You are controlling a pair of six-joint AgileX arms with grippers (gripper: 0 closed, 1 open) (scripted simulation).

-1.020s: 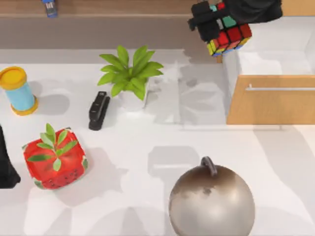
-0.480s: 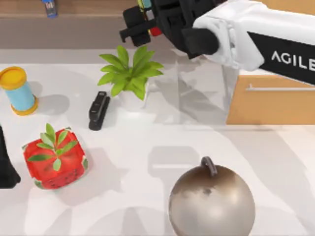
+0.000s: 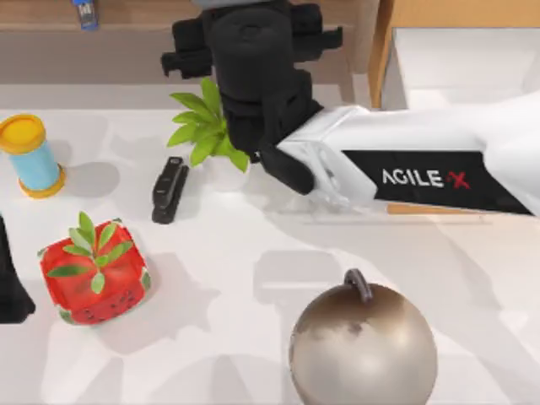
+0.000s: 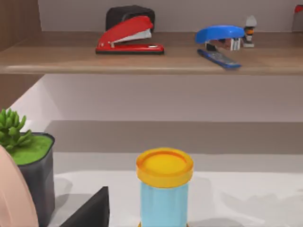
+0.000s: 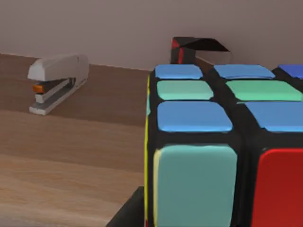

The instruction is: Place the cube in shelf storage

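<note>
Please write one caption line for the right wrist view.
Puzzle cube close before the camera, above the wooden shelf board with a white stapler.

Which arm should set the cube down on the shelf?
Right. Its end effector is over the shelf storage with the cube close in its wrist view above the board. The left arm sits at the table's left edge.

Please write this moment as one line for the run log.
stage: carry to shelf | right gripper: over shelf storage, holding cube | left gripper: parked, table's left edge | cube placed: not yet

cube (image 5: pixel 222 156) (perhaps raised) over shelf storage (image 5: pixel 71 156)
</note>
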